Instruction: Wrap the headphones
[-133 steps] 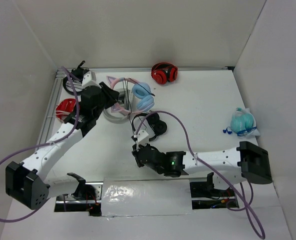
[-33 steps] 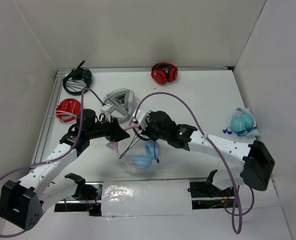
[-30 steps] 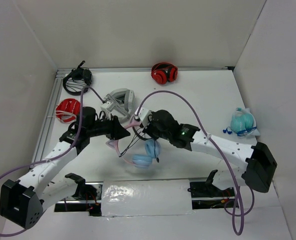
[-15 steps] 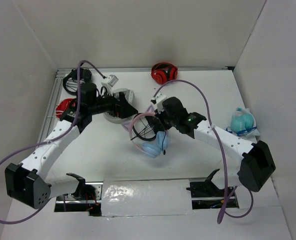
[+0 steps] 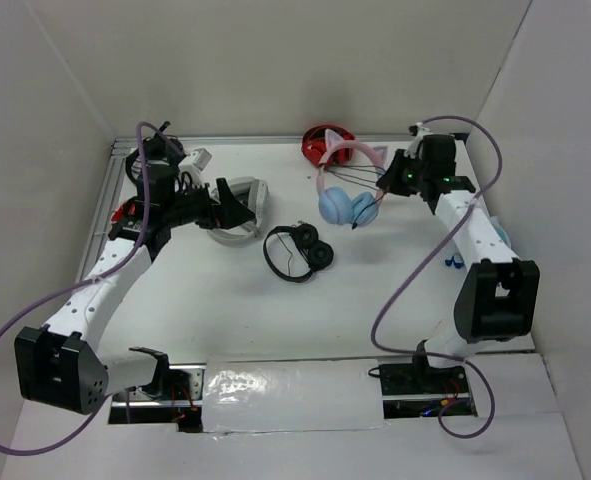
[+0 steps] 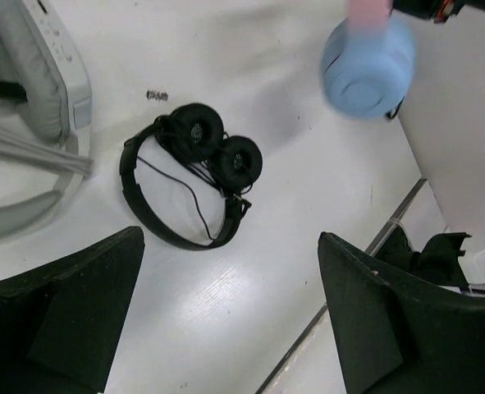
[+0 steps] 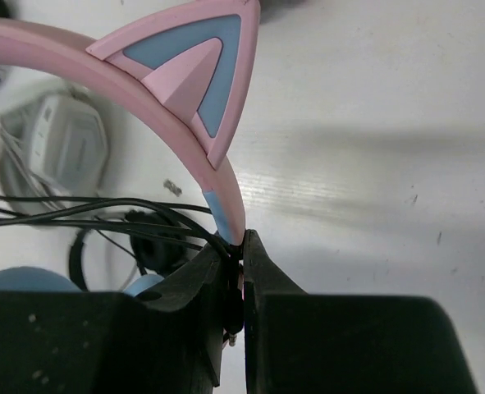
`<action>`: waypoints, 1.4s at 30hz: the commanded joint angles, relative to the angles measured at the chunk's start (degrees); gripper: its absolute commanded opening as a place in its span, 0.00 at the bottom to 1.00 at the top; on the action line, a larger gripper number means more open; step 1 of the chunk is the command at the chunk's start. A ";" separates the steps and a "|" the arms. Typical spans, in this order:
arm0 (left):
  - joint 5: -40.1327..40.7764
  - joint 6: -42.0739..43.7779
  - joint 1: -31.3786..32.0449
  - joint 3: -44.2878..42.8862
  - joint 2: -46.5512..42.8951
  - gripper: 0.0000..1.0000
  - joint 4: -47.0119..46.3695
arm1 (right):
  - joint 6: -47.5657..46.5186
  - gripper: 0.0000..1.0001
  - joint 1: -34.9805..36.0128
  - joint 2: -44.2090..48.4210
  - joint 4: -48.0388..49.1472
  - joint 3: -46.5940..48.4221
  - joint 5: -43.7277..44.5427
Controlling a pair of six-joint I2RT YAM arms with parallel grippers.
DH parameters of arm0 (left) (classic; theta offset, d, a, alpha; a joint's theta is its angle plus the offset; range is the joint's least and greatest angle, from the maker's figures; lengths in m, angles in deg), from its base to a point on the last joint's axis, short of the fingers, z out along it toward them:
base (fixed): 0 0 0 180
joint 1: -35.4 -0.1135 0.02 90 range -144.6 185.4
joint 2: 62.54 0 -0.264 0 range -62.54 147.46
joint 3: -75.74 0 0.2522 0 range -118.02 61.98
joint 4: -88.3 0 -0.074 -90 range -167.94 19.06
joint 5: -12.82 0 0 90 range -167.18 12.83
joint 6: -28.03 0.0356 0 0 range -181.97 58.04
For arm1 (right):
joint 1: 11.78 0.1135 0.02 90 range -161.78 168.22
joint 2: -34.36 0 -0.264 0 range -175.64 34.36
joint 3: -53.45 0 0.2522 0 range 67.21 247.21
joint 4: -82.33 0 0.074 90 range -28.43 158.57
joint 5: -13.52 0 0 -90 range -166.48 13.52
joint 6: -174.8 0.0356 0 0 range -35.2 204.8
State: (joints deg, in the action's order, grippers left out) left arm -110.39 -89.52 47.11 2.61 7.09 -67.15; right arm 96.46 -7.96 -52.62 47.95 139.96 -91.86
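Observation:
The headphones [image 5: 343,205] hang in the air at the back of the table, light blue cups low and the pink cat-ear headband [image 5: 353,150] above them. My right gripper [image 5: 388,182] is shut on the headband's lower end together with strands of the dark cable [image 7: 86,209]. In the right wrist view the jaws [image 7: 240,250] pinch the band just below a cat ear [image 7: 189,74]. My left gripper [image 5: 243,208] stands open over the table's left side, holding nothing. The left wrist view has a blue cup [image 6: 367,66] far beyond its fingers [image 6: 61,316].
A small black on-ear pair [image 5: 297,250] lies mid-table. A grey-white pair [image 5: 237,200] sits under my left gripper. A red pair [image 5: 325,140] lies at the back edge behind the pink band. Black [image 5: 143,160] and red [image 5: 130,212] items lie at far left.
My right arm carried the headphones from the front centre up to the back right. My left gripper let go and opened wide.

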 commanded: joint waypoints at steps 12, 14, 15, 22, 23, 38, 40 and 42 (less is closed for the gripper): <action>-4.32 -2.51 -2.12 8.20 -5.37 0.99 -4.11 | 15.85 0.00 -10.84 -12.33 -2.84 14.70 0.42; -2.92 -2.77 -2.21 10.32 -9.04 0.99 -4.02 | 17.24 0.00 -11.98 -15.57 -4.50 18.09 3.15; -2.39 -3.03 -2.21 12.68 -10.37 0.99 -3.93 | 17.43 0.00 -12.94 -16.63 -4.95 18.91 4.03; 0.25 -5.41 -2.30 22.10 -21.80 0.99 -3.49 | 20.42 0.00 -14.88 -28.15 -10.75 29.53 11.42; 0.43 -5.67 -2.21 22.89 -23.64 0.99 -2.80 | 21.20 0.00 -15.06 -29.38 -11.45 30.60 12.38; 3.41 -7.34 -2.30 27.91 -27.70 0.99 -0.86 | 26.48 0.23 -17.78 -42.66 -18.49 42.21 14.50; 3.77 -7.34 -2.21 27.91 -27.44 0.99 -0.50 | 26.57 0.40 -18.05 -43.01 -18.66 42.21 13.97; 3.77 -7.34 -2.21 27.91 -27.44 0.99 -0.50 | 26.31 0.54 -18.05 -42.92 -18.67 42.21 14.94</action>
State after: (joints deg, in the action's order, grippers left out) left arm -106.91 -95.68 45.16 30.50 -20.30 -66.74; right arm 121.77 -25.38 -95.51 29.93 179.08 -77.32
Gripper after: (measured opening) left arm 0.993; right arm 0.495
